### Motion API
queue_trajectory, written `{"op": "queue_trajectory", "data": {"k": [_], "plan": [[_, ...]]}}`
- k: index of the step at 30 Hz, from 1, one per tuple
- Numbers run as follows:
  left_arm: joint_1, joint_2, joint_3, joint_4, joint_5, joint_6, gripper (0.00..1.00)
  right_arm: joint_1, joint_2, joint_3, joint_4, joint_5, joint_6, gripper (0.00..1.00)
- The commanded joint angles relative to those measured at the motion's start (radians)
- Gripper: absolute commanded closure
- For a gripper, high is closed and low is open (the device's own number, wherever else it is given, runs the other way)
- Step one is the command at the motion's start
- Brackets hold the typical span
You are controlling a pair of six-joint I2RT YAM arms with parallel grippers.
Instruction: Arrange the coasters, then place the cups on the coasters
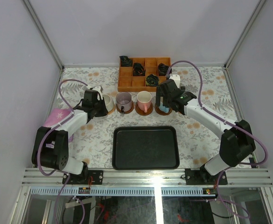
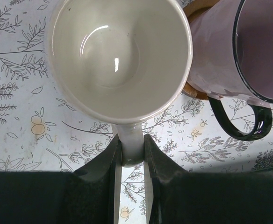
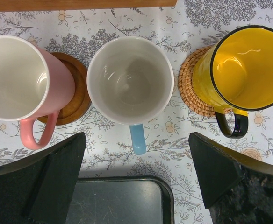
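Gripping cream cup (image 2: 118, 56) handle, left jaws clenched, cup just left of mauve cup (image 2: 239, 51); right jaws spread wide above blue cup (image 3: 129, 79), between pink cup (image 3: 15, 77) and yellow cup (image 3: 248, 65).

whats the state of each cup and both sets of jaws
cream cup: upright, empty, handle clamped
mauve cup: upright on tan coaster
pink cup: upright, empty, on brown coaster
blue cup: upright, empty, ungripped
yellow cup: upright, empty, on woven coaster
left jaws: shut on cream cup handle
right jaws: wide open, holding nothing
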Motion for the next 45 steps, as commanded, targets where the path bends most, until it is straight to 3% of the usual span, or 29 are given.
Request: {"op": "queue_trajectory", "data": {"k": [1, 7, 21, 45], "plan": [[0.007, 0.000, 0.046, 0.098, 0.005, 0.015, 1.00, -0.006, 0.012, 0.032, 0.021, -0.012, 0.007, 0.01], [0.006, 0.009, 0.062, 0.077, -0.006, 0.016, 0.98, -0.007, 0.019, 0.038, 0.020, -0.012, 0.006, 0.01], [0.006, -0.015, 0.095, -0.001, -0.016, 0.038, 0.59, -0.007, 0.035, 0.053, 0.017, -0.025, 0.012, 0.01], [0.006, -0.054, 0.075, -0.069, -0.037, 0.045, 0.56, -0.007, 0.018, 0.024, 0.026, -0.028, 0.034, 0.01]]}}
